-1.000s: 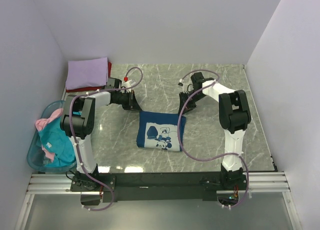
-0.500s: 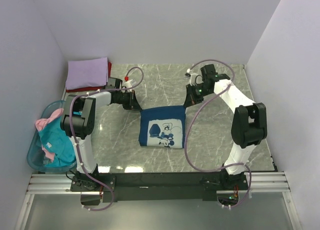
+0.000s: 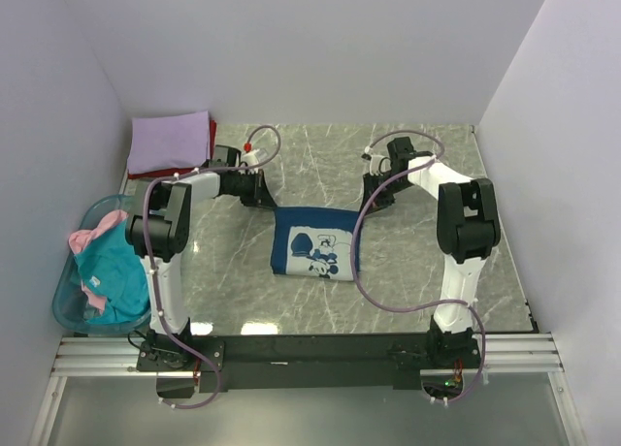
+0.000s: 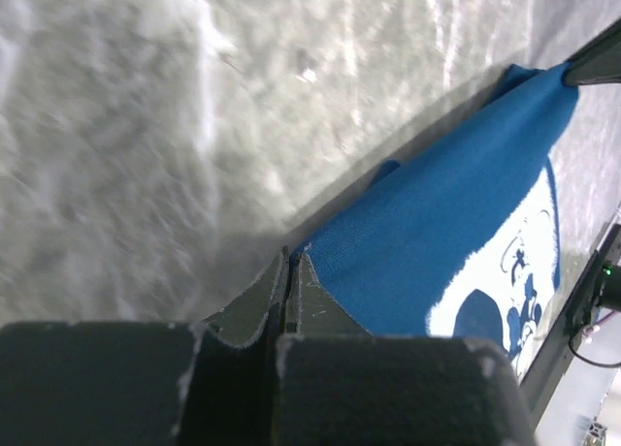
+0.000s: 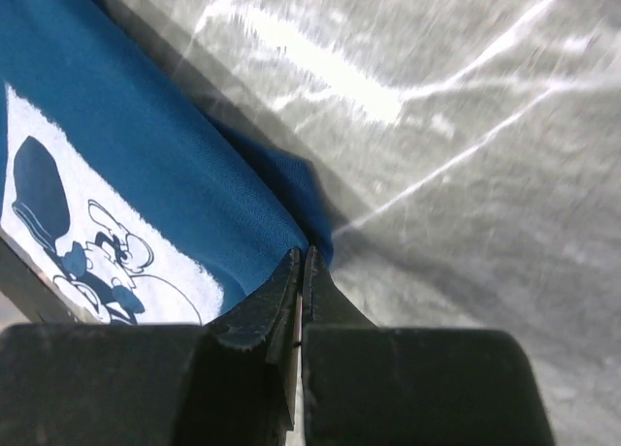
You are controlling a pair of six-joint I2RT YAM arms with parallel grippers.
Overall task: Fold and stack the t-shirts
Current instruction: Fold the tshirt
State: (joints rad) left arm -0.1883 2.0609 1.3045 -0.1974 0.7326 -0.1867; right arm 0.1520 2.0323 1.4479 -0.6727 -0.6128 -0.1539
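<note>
Blue t-shirt (image 3: 312, 223) corners pinched by left end effector (image 4: 290, 273) and right end effector (image 5: 302, 264)

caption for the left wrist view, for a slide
Left gripper shut on a corner of the blue shirt, that edge lifted off the table.

Left tool (image 4: 289, 264) and right tool (image 5: 302, 260) both pinched closed, held low

Grey marble table (image 3: 408, 262): folded dark blue t-shirt (image 3: 315, 244) centre; red t-shirt (image 3: 212, 136) under lavender t-shirt (image 3: 170, 141), far-left corner.
</note>
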